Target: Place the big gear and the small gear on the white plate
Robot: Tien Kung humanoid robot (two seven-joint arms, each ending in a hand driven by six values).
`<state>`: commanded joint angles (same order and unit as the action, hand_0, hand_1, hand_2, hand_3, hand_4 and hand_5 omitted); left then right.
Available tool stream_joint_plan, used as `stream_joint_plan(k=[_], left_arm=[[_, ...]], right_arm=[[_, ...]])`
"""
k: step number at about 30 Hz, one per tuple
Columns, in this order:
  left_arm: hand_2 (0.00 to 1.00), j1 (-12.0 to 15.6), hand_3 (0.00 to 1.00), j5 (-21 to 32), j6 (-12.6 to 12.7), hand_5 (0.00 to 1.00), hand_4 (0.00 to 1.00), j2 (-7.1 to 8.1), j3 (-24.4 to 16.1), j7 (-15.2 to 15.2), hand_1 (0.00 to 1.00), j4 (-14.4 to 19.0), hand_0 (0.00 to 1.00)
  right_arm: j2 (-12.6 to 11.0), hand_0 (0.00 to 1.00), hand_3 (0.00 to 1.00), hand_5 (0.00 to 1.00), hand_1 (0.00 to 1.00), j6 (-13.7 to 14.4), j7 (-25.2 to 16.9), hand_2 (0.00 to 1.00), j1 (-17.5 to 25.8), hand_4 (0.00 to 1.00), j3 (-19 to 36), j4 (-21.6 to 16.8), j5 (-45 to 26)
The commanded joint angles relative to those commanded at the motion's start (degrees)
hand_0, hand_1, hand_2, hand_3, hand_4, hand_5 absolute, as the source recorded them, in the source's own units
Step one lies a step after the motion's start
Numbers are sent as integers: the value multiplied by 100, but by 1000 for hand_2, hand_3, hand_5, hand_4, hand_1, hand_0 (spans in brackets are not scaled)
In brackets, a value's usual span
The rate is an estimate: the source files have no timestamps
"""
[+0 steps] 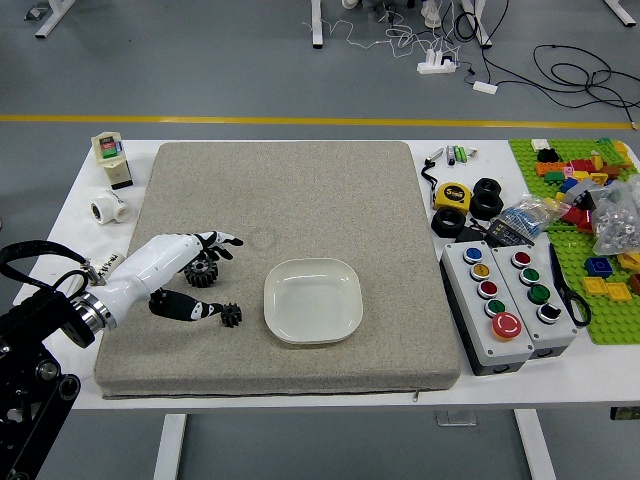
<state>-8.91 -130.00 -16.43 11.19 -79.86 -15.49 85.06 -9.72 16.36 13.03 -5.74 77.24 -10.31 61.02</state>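
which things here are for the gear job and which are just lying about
For the job:
- big gear
- small gear
- white plate
- left hand, at the gears

Just lying about:
- tape measure
- black rings
- button boxes
- scissors
- toy bricks
- white pipe fitting

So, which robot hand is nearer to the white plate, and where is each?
Left. The left hand is by the big gear, to the left of the white plate; the right hand is out of view.
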Motion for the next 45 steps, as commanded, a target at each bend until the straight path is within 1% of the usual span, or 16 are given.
stream_joint_plan(k=[5,6,9,11,12,17,18,24,31,41,42,45], left_arm=[[652,47,691,0,-123,30,818,-4,48,32,613,66,538],[668,58,740,0,-155,44,841,-2,65,41,629,93,540],[668,69,740,0,-242,44,841,11,134,79,629,143,540],[668,66,740,0,-247,44,841,12,167,92,629,134,540],[685,63,753,0,-236,26,845,9,184,97,647,112,541],[685,44,753,0,-229,26,845,-14,264,129,647,-6,541],[748,41,787,0,-234,31,874,-17,273,135,687,-16,571],[753,-9,798,0,-209,42,886,-66,340,182,684,-183,578],[748,-71,801,0,-117,46,888,-119,362,230,683,-369,581],[738,-80,787,0,-145,57,872,-133,396,264,671,-610,567],[661,-72,688,0,-148,2,503,-132,399,279,606,-627,489],[661,-64,688,0,-124,2,503,-129,411,324,606,-659,489]], right_arm=[[-1,610,576,716,615,-1,3,713,-1,778,9,0,18],[-1,610,574,716,615,-1,5,710,-2,778,15,0,26],[-4,610,574,716,615,1,8,710,-7,778,19,0,43],[-4,610,574,716,615,1,10,710,-9,778,22,0,48],[-5,611,575,716,614,2,11,710,-10,778,26,0,56],[-6,611,575,716,614,3,14,710,-17,778,24,0,58],[-6,611,574,716,615,3,14,710,-18,778,24,0,58],[-6,611,573,715,615,4,14,710,-28,778,23,0,56],[-8,611,573,716,615,3,15,709,-33,778,6,0,51],[-7,611,574,715,615,7,14,709,-22,778,-21,0,30],[-7,611,573,717,615,7,13,708,-19,778,-24,0,28],[-5,611,573,717,615,8,13,708,-15,778,-26,0,24]])
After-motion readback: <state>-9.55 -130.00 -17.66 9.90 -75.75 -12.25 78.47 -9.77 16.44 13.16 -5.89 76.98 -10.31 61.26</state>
